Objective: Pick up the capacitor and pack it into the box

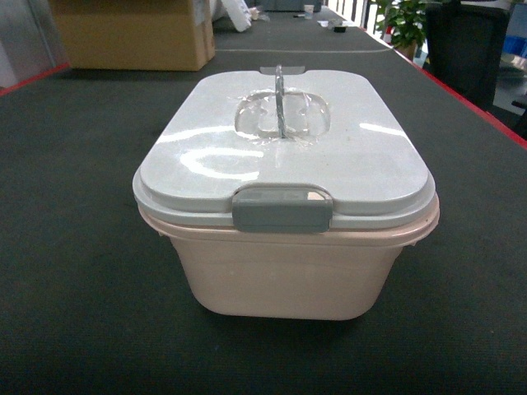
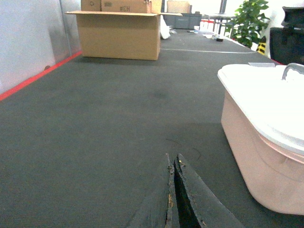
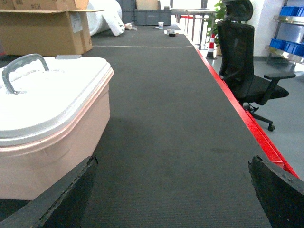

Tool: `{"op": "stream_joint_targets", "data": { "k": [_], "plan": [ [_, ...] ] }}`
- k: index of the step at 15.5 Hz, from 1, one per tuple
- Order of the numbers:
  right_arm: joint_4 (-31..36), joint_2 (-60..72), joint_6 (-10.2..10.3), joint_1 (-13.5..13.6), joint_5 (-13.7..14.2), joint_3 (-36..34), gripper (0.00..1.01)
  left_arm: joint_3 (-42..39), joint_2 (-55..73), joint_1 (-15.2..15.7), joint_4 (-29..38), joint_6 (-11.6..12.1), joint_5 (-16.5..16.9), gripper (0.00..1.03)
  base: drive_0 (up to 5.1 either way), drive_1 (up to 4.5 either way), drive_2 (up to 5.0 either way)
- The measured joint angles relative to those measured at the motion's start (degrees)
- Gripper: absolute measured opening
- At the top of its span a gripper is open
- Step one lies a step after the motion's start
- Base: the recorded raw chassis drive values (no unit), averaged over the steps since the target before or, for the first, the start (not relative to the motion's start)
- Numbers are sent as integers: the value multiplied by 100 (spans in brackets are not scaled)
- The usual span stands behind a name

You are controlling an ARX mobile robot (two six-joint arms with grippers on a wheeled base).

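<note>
The pale pink box (image 1: 280,276) stands in the middle of the dark mat, its grey-white lid (image 1: 288,148) on and its grey clip (image 1: 282,207) facing me. A grey handle (image 1: 280,103) rises from the lid. No capacitor shows in any view. My left gripper (image 2: 173,159) is shut, fingertips together, low over the mat left of the box (image 2: 256,152). My right gripper (image 3: 173,164) is open wide with nothing between its fingers, just right of the box (image 3: 52,142). Neither gripper appears in the head view.
A brown cardboard carton (image 1: 136,33) sits at the far left of the mat. A red stripe (image 3: 247,123) marks the mat's right edge, and a black office chair (image 3: 242,61) stands beyond it. A potted plant (image 1: 403,20) is at the far right.
</note>
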Motion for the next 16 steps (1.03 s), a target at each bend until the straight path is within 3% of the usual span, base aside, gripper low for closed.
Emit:
{"op": "stream_joint_targets", "data": {
  "k": [1,3,10,12,16],
  "plan": [
    [0,0,0,0,-2,0,98,0,-87,0,-109,0,2,2,0,0,0],
    [0,0,-2,0,0,0,98,2,-935,0,-1091,2,-2,2,0,0,0],
    [-2,0,0,0,0,0,98,4,-975,0,-1023,7,2,4,0,0,0],
    [2,0,0,0,-2,0,98,4,-975,0,-1049,7,2,20,0,0,0],
    [0,0,0,0,-2,0,98,2,-975,0,-1049,7,2,78,0,0,0]
  ]
}}
